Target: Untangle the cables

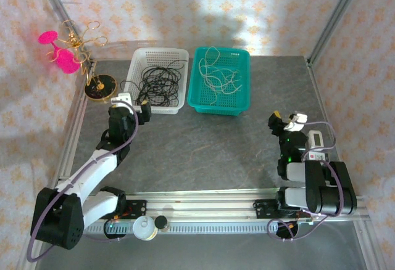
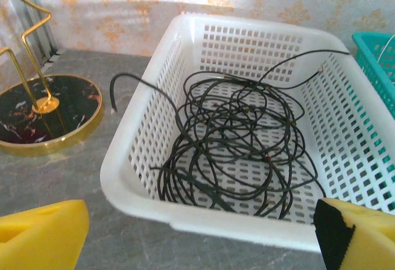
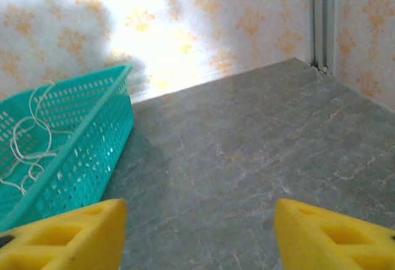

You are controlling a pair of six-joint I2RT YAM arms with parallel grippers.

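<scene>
Walls [image 1: 185, 11] with pale, flowery paper stand far ahead of the left gripper [image 1: 134, 104] and the right gripper [image 1: 287, 120], and out to their sides. Under them lies the counter [image 1: 216, 147], grey like stone, flat and smooth. We think a thin cord lying flat on it would be hard to pinch up.

Just in front of the left gripper sits a white basket [image 1: 157, 51]. A teal basket [image 1: 213, 106] sits ahead of the right gripper and off to its left. A gold stand [image 1: 99, 87] with a dark round foot is close on the left gripper's left side.

The left gripper is wide open and holds nothing. The right gripper is wide open too, with bare counter between its fingers.

The black cable [image 2: 234, 140] lies in the white basket, in many loose loops piled on each other. The whitish cable [image 1: 217, 76] lies in the teal basket, curly and spread out. So the two cords are apart, each in its own basket. Both look light, thin and floppy. We think they will bend, spring back and snag on the basket holes if pulled fast. They may slip from the fingers too.

The best spot to grab looks like the black cable's loose end [image 2: 115, 91], which hangs over the basket wall, ahead and left of the left gripper.
</scene>
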